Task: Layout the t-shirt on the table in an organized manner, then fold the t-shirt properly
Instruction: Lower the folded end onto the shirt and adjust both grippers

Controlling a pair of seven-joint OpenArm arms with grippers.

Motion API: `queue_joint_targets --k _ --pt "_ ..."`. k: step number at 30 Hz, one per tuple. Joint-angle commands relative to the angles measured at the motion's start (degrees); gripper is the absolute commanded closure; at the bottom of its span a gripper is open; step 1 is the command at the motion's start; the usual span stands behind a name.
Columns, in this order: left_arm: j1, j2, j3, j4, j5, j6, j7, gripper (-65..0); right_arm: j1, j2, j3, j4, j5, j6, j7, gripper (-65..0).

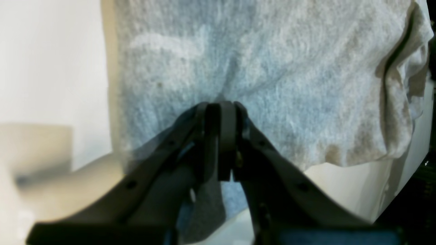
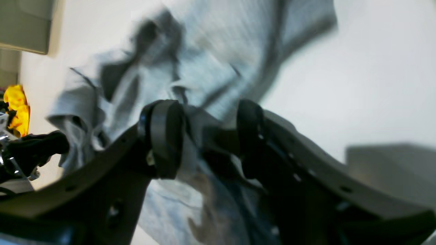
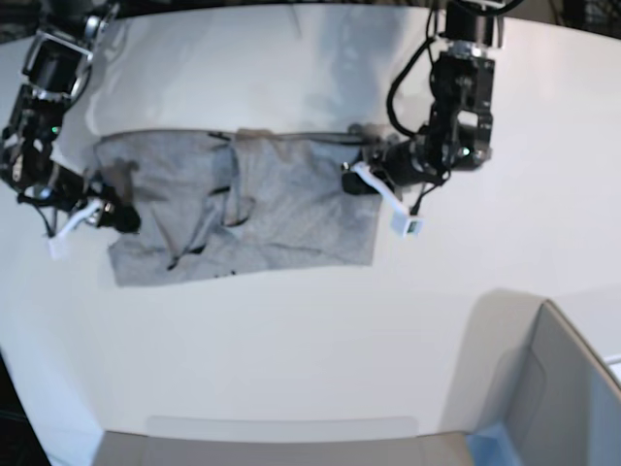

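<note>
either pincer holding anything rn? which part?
Only the left holds the t-shirt. Left pincer is shut on its side edge; right pincer is part open at the opposite end, not gripping the cloth yet.

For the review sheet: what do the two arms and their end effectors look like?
Both arms are black, blocky segments with looping black cables. The left end effector and right end effector have dark, flat tapering fingers with small holes and rounded black pads. A white tag-like piece hangs near each wrist in the base view.
</note>
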Motion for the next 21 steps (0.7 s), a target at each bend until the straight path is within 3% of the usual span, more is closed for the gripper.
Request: queue_joint_targets --k 1,4,11,17,21 --pt "-0.8 -0.1 -0.1 0.9 -0.7 -0.1 -0.6 -4.5 1.1 1.2 0.1 0.6 1.3 0.4 1.6 -27.8" --pt "-0.8 -0.1 -0.1 0.9 -0.7 -0.1 -0.6 -4.5 1.1 0.6 0.0 0.2 1.0 0.3 2.0 -27.8" --pt "-0.8 -0.1 -0.1 0.9 -0.7 -0.1 -0.6 -4.5 1.4 -2.2 0.1 0.6 -6.2 0.2 3.1 -27.7" --pt "-0.8 0.0 -0.1 0.9 -0.7 -0.1 -0.5 -4.5 1.6 -6.4 -0.1 0.7 -8.7 0.2 3.0 -27.6" --pt "-0.8 0.0 -0.1 0.9 -0.7 -0.1 -0.3 -4.5 1.6 -6.7 -1.8 0.7 -8.6 0.2 2.9 -27.4"
